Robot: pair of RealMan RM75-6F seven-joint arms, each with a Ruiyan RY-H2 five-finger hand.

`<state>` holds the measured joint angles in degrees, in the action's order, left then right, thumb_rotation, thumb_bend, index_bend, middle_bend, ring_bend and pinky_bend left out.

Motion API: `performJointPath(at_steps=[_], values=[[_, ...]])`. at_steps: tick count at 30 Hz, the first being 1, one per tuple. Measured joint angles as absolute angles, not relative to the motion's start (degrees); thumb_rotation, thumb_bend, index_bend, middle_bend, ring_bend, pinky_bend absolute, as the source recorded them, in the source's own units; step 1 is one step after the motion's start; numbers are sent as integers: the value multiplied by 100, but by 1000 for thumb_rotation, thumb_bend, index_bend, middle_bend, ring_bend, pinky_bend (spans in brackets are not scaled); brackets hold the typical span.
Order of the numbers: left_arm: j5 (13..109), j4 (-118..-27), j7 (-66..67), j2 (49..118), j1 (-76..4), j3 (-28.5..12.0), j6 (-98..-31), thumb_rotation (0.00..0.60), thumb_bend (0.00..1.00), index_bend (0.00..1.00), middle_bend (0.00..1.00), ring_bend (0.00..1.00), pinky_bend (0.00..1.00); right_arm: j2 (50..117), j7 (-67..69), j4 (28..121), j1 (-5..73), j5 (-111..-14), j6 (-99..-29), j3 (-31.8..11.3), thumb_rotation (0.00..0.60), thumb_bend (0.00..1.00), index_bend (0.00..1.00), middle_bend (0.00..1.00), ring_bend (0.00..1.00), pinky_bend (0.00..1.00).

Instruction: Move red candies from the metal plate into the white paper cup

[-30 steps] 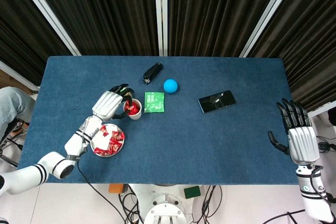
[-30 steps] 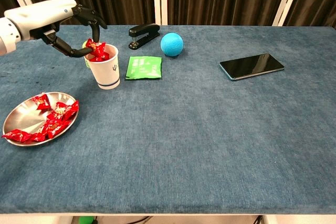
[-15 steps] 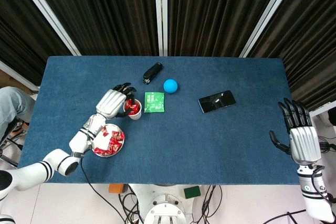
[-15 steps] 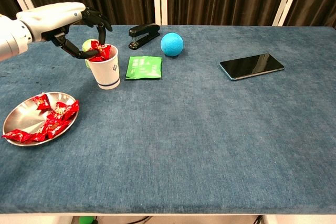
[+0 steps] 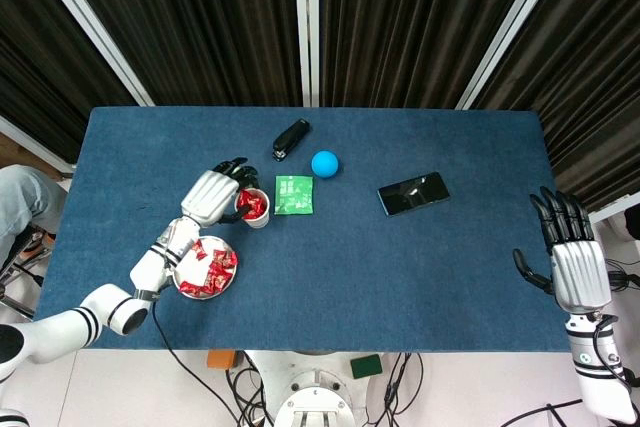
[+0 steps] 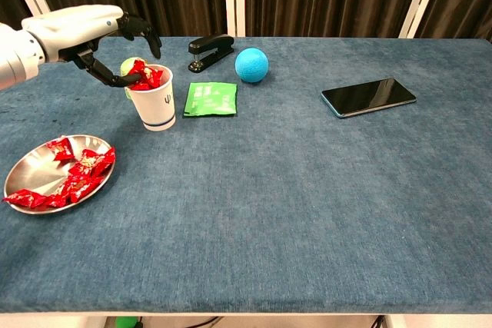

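Bench (image 5: 420,257) covered in dark blue, felt-like cloth, seen from above in the head view and from the front in the chest view. Behind its far edge hang dark pleated curtains (image 5: 400,17) divided by pale upright and slanted frame bars (image 5: 308,22). Pale floor and loose cables show below the near edge in the head view.

Near the left front corner lies the metal plate (image 6: 23,175), holding a heap of red candies (image 6: 77,174) in crinkled wrappers. Beyond it stands the white paper cup (image 6: 156,105), upright, with more red candies piled above its rim. The left hand (image 6: 92,32) hovers over the cup's left side, fingers apart and curved downward, the dark fingertips (image 6: 123,81) at the candy pile on the rim; whether it grips a candy cannot be told. A small yellow-green ball (image 6: 127,64) shows just behind the cup, partly hidden.

Just right of the cup lies a flat green packet (image 6: 211,99). Behind that are a black stapler (image 6: 211,51) and, to its right, a blue ball (image 6: 251,64). A black phone (image 6: 368,96) lies face up, well apart to the right.

The right hand (image 5: 568,262) is off the bench's right front corner, fingers spread, holding nothing.
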<state>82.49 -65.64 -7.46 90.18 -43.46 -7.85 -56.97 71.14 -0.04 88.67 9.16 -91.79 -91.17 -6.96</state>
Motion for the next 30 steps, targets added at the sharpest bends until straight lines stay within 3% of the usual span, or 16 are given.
performJointPath(at_steps=[4, 11, 17, 25, 30], values=[[8280, -6674, -747, 8937, -4306, -771, -5802, 600, 332, 192, 234, 83, 199, 7118, -7, 8871, 914, -9185, -9121, -692, 600, 335, 0, 0, 0, 0], [8325, -7106, -753, 8619, -4069, -763, -6242, 600, 358, 192, 229, 84, 199, 7106, 10, 8872, 892, -9196, -9166, -690, 600, 335, 0, 0, 0, 0], [8431, -7708, -802, 8052, -3520, -655, -7014, 600, 367, 205, 227, 84, 201, 7100, 32, 8812, 857, -9165, -9166, -667, 600, 335, 0, 0, 0, 0], [8605, -8153, -786, 7435, -2367, -173, -8192, 600, 350, 254, 227, 83, 202, 7146, 117, 8636, 794, -9086, -9137, -616, 600, 335, 0, 0, 0, 0], [8670, -7931, -1020, 7463, -1827, 243, -8381, 600, 309, 262, 226, 84, 202, 7165, 129, 8615, 790, -9129, -9164, -611, 600, 335, 0, 0, 0, 0]])
